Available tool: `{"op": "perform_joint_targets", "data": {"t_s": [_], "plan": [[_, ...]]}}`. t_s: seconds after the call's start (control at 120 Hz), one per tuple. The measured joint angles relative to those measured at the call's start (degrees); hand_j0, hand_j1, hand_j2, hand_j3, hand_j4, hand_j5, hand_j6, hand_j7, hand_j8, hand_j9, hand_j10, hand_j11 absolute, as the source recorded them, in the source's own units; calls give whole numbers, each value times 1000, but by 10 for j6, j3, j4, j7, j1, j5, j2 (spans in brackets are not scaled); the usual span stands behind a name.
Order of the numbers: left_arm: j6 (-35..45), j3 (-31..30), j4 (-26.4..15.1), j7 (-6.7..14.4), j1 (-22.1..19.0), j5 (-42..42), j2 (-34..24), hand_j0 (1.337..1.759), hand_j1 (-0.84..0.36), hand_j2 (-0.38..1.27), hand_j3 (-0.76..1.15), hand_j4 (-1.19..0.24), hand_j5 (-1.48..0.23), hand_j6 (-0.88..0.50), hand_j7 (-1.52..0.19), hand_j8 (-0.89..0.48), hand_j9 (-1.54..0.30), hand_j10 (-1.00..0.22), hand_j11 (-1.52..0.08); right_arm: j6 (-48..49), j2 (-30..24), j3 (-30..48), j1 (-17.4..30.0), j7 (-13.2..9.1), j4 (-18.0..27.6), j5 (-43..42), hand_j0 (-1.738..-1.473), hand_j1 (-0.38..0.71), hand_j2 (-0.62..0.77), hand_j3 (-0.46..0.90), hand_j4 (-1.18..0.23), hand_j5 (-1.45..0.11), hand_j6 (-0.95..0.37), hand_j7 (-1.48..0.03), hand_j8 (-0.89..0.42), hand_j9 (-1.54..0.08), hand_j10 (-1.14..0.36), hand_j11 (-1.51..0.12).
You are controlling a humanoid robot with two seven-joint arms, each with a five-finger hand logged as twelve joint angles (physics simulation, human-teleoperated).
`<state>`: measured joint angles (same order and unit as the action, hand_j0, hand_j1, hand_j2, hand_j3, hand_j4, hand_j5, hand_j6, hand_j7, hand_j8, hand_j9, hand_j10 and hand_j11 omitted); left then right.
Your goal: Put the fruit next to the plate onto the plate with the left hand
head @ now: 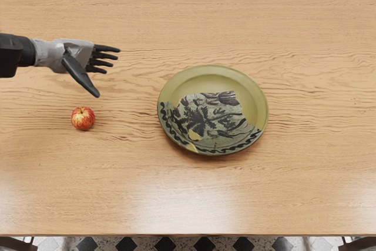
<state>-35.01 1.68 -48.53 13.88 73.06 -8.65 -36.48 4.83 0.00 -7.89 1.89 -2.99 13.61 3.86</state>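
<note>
A small red and yellow apple (83, 118) rests on the wooden table, well to the left of the plate. The plate (252, 95) is olive green with a dark leafy pattern, and nothing lies on it. My left hand (97, 63) comes in from the left edge and hovers behind and slightly right of the apple, apart from it. Its fingers are spread and the thumb points down toward the table; it holds nothing. The right arm does not show.
The wooden table (188, 192) spans the view, with its near edge along the bottom and its far edge at the top. A checkered floor (176, 244) shows beneath the near edge.
</note>
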Motion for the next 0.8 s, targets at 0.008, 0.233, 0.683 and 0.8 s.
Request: {"op": "perform_joint_targets", "data": {"t_s": [0.008,0.233,0.683,0.8], "plan": [[0,0,0,0,0,0,-1,1658,349,0,0,-1,0,-2,0,-1,0,-1,0,0,0,0,0,0,0,0,-1658,-333,-3,0,-13,-17,-13,-17,-13,-17,-13,-17],[0,-1,0,1,5,-16,-4,1658,349,0,0,-1,0,-1,0,-1,0,-1,0,-1,0,1,0,0,0,0,-1658,-333,-3,0,-13,-17,-13,-17,-13,-17,-13,-17],[0,-9,-165,97,130,-381,-58,1658,286,11,0,-56,-69,-56,-69,-56,-69,-55,-68,-2,0,2,-2,0,-1,-1,-1658,-333,-3,0,-13,-17,-13,-17,-13,-17,-13,-17],[0,-27,-194,168,130,-416,10,1658,271,13,0,-68,-85,-69,-85,-69,-85,-68,-85,-2,0,2,-3,1,-2,-1,-1658,-333,-3,0,-13,-17,-13,-17,-13,-17,-13,-17]]}}
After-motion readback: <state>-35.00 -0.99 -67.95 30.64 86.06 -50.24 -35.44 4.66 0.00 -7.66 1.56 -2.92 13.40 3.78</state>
